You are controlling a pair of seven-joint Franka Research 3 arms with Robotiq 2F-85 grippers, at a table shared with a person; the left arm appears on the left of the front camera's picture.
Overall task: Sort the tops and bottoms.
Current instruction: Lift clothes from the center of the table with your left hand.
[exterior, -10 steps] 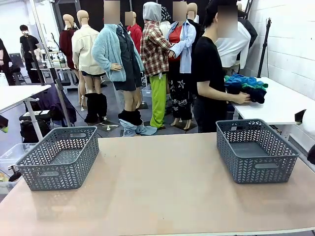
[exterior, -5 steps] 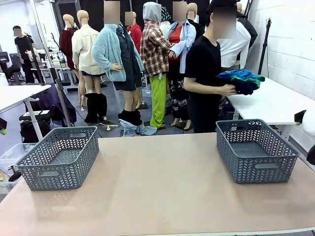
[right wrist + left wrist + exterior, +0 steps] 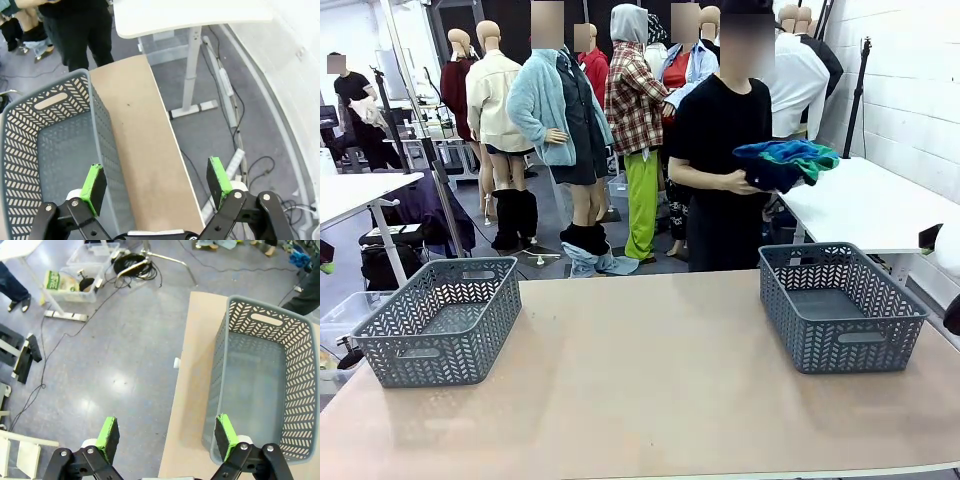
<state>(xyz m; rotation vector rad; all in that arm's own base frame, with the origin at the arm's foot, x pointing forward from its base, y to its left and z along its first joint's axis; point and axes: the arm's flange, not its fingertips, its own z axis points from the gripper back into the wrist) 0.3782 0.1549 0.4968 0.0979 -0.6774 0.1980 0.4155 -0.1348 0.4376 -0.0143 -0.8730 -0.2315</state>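
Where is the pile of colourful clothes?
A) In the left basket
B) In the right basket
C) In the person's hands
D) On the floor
C: the person at the far side of the table holds the bundle of clothes up at chest height, one hand under it, well above the right basket.

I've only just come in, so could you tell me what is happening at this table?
A person at the far side of the table holds a bundle of garments, blue, green and dark. The left basket and the right basket, both grey, stand on the table with nothing in them. The left arm's jaws hang open above the left basket's outer side, the right arm's jaws likewise above the right basket's. No sorting has begun.
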